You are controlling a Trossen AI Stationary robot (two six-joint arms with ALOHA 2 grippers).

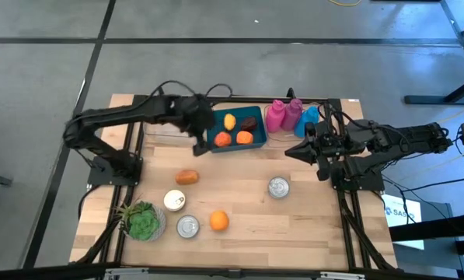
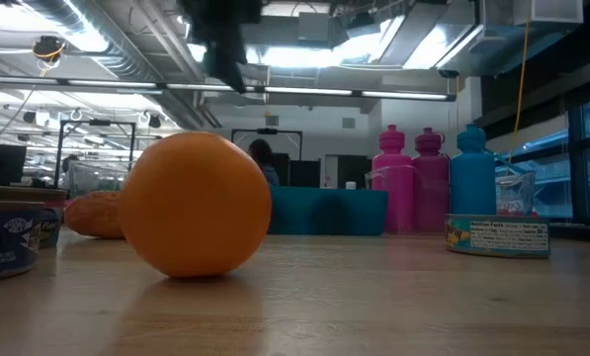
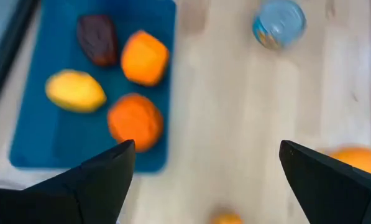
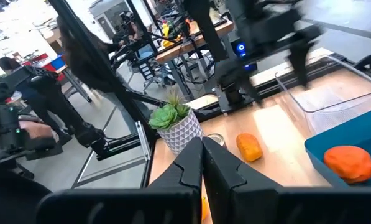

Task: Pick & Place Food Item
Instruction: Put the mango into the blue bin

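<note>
The left claw (image 1: 201, 140) hangs with its fingers wide apart and nothing between them, at the near left corner of a blue tray (image 1: 255, 114). Four food pieces lie in the tray just beyond it: a yellow one (image 1: 229, 120), a dark brown one (image 1: 249, 123) and two orange ones (image 1: 223, 139). Nearer than the claw, on the wooden table (image 1: 309, 218), are a brown potato (image 1: 186, 177), a round orange (image 1: 218, 221), three tins (image 1: 278, 187) and a potted plant (image 1: 142, 220). Three bottles (image 1: 276, 115), two pink and one blue, stand just to the right of the tray. The right claw (image 1: 291, 152) waits there, fingers pressed together.
</note>
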